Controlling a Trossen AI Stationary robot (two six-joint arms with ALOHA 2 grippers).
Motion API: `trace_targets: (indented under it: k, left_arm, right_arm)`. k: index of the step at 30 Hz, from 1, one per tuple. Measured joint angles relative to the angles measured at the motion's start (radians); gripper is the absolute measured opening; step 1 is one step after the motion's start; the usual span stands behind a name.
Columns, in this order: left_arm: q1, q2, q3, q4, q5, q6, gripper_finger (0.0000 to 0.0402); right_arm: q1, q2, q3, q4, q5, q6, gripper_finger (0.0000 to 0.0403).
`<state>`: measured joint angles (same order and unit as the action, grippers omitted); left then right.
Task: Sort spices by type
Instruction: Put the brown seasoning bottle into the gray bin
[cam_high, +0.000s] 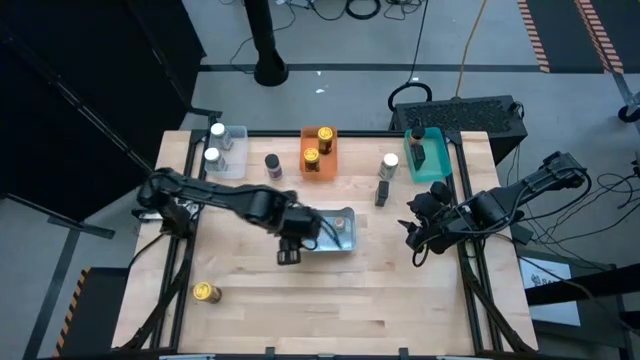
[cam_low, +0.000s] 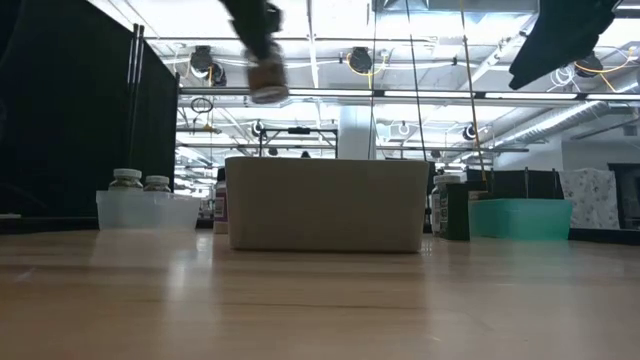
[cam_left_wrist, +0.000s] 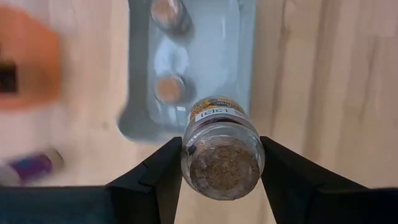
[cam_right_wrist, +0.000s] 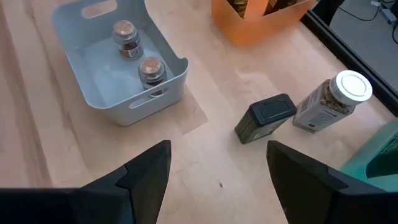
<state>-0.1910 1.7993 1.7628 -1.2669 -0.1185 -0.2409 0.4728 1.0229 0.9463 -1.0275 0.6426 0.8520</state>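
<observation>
Just beside the grey bin (cam_high: 347, 243), we see the left gripper (cam_left_wrist: 221, 180) clamped on a brown spice jar (cam_left_wrist: 219, 155), held above the table (cam_high: 400, 300). Two brown-lidded jars (cam_right_wrist: 138, 53) stand inside that bin. The right gripper (cam_right_wrist: 217, 171) hangs open, empty.

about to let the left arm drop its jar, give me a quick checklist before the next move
1. Left gripper holding the jar firmly, fingers on both sides: ok.
2. Jar lifted clear of the table: ok, the low view shows it in the air.
3. Room in the grey bin, which holds two brown-lidded jars: ok.
4. Jar centred over that bin: not ok, it hangs by the bin's edge.
5. Right gripper open and clear of the bin: ok.
6. Jar contents match the bin's jars: cannot tell.
</observation>
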Motion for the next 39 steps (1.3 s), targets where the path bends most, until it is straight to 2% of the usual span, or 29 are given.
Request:
trace_targets:
  k: [5,12,18,32,39]
  left_arm:
    - [0.074,0.088,0.085,-0.001,0.028,0.153,0.0187]
    - [0.140,0.169,0.101,-0.006,0.117,0.220,0.0187]
    - [0.137,0.215,0.097,-0.038,0.147,0.230,0.0187]
    - [0.118,0.244,0.096,0.166,0.153,0.256,0.0187]
    - [0.119,0.323,0.096,0.153,0.153,0.254,0.0187]
  right_arm:
    - [0.000,0.000,0.000,0.000,-0.016,0.000,0.0247]
    - [0.000,0.000,0.000,0.000,-0.016,-0.003,0.0247]
    - [0.000,0.000,0.000,0.001,-0.016,-0.007,0.0247]
    - [0.000,0.000,0.000,0.006,-0.016,-0.019,0.0247]
    - [0.000,0.000,0.000,0.006,-0.016,-0.018,0.0247]
